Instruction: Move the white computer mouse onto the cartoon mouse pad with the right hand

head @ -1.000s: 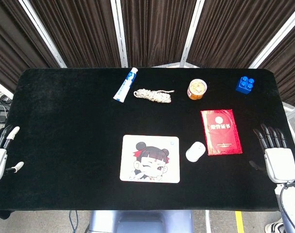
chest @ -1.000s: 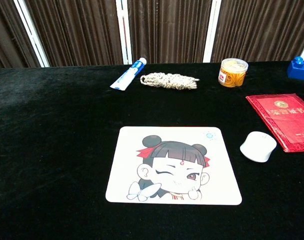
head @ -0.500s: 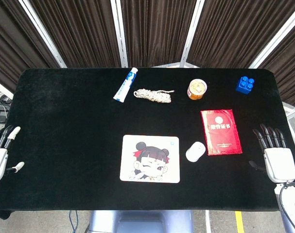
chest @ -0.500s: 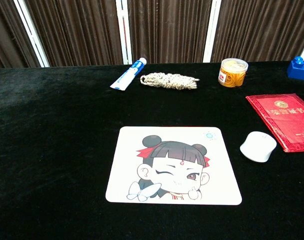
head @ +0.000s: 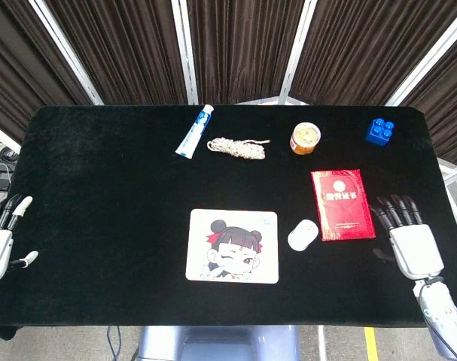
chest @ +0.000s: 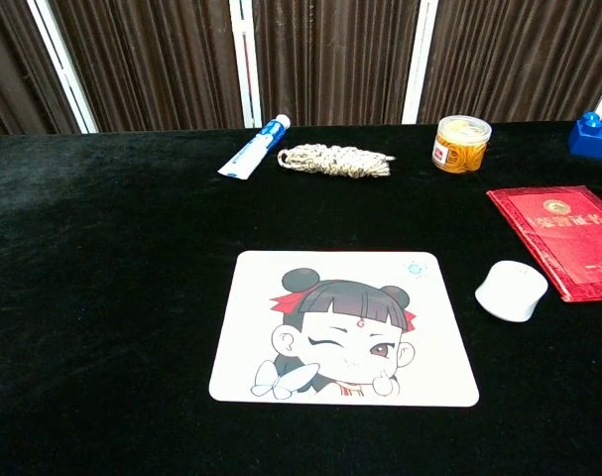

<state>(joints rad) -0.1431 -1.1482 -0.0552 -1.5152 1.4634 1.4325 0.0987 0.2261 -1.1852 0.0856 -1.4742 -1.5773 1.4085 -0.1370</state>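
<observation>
The white computer mouse (head: 303, 235) (chest: 511, 290) lies on the black table just right of the cartoon mouse pad (head: 232, 246) (chest: 344, 327), a white pad with a winking girl drawn on it. My right hand (head: 406, 237) hovers over the table's right side, fingers spread and holding nothing, well to the right of the mouse. At the table's left edge my left hand (head: 0, 238) is open and empty. Neither hand shows in the chest view.
A red booklet (head: 342, 204) (chest: 566, 238) lies between the mouse and my right hand. Along the back are a toothpaste tube (head: 195, 131) (chest: 253, 147), a coil of rope (head: 238, 147) (chest: 336, 159), a small jar (head: 305, 138) (chest: 460, 143) and a blue block (head: 379, 131) (chest: 594, 135).
My right hand has moved left, in over the table toward the red booklet. The mouse, the pad and my left hand have stayed put.
</observation>
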